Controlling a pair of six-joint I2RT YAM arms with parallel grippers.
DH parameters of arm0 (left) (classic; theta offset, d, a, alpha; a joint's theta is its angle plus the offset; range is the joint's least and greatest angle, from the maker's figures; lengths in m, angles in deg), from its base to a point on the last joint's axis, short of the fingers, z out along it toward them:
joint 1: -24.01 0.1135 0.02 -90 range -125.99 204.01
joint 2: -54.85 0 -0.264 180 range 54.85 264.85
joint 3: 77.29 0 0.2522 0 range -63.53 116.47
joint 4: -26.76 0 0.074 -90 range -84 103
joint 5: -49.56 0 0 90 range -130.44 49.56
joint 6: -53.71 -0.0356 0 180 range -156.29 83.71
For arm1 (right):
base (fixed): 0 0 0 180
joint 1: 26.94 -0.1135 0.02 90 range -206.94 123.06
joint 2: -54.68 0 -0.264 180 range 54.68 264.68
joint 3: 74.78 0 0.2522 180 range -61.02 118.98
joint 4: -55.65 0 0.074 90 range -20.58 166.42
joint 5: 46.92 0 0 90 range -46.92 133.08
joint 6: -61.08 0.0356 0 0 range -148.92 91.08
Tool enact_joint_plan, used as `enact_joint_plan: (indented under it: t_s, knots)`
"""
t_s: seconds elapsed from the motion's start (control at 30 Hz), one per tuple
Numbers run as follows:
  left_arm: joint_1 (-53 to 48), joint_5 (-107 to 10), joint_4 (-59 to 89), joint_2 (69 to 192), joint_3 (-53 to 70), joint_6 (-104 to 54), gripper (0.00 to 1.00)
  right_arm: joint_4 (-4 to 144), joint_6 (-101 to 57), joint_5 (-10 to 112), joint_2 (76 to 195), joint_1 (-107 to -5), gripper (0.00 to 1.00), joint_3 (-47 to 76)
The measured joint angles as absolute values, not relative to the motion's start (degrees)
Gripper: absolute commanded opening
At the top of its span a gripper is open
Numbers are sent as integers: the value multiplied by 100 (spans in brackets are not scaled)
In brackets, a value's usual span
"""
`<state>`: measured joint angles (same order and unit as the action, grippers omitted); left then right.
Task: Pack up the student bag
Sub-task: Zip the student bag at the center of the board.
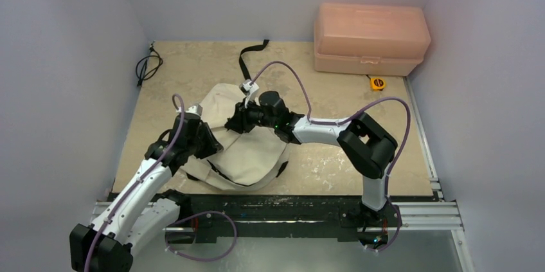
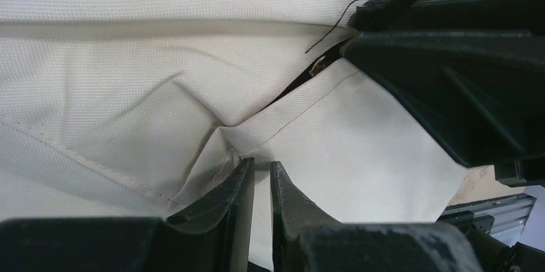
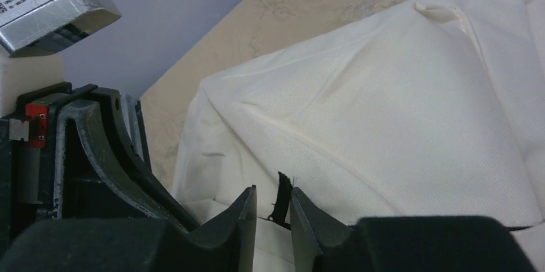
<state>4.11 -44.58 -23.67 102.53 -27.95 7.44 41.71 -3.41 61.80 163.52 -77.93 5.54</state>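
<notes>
**Student bag (image 1: 252, 154): both grippers engaged, closure stage probable**

Location. The student bag lies flat on the table (image 1: 334, 163), left of centre and close to the near edge. One black strap (image 1: 252, 53) trails from it toward the far edge.

Gripper state.
- Left gripper (image 2: 261, 172): the fingers stand almost together, with a raised fold of the cream fabric pinched in the narrow gap. It sits at the bag's left side.
- Right gripper (image 3: 273, 198): the fingers are drawn close onto a small black tab (image 3: 281, 188) at the bag's upper part. The tab is probably a zipper pull, but it is too small to confirm.

Progress assessment.
- No books or other loose school items show on the table. The only other things are a pink box (image 1: 369, 37) with its lid down at the far right corner, a yellow tape measure (image 1: 378, 83) just in front of it, and a black cable (image 1: 146, 66) by the far left corner.
- The bag looks somewhat filled out. Its contents are not visible.
- No dark lining is exposed, and a black zipper line (image 2: 302, 82) crosses the fabric in the left wrist view. How far that zip is drawn cannot be determined.

Judgement. Loading appears to be done or nearly done. One arm anchors the cloth while the other holds the tab. What is left is most likely running the zip along its track and letting go of the bag.
</notes>
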Motion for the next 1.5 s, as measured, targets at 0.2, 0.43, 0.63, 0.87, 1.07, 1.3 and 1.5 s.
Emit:
enact_joint_plan:
  t_s: [0.2,0.43,0.63,0.87,1.07,1.3,1.5]
  knots:
    - [411,-4399,-2275,10323,-2933,763,1,3760,-389,5739,16352,-7795,0,242]
    - [409,-4209,-2268,10408,-2935,925,0,3417,-386,5088,16302,-7856,0,8]
    - [398,-3977,-2349,10500,-2913,1220,0,3559,-454,3676,16111,-7974,0,-66]
    - [371,-3863,-2452,10679,-2804,1426,0,3909,-408,2709,15956,-7967,0,52]
    - [367,-3715,-2533,10496,-2839,1526,0,4176,-153,2554,16026,-7782,0,229]
    - [367,-3503,-2649,10275,-2878,1566,0,4291,-11,2668,16389,-7412,0,434]
    - [369,-3507,-2793,10035,-2878,1402,17,4700,-376,3002,16468,-7299,56,703]
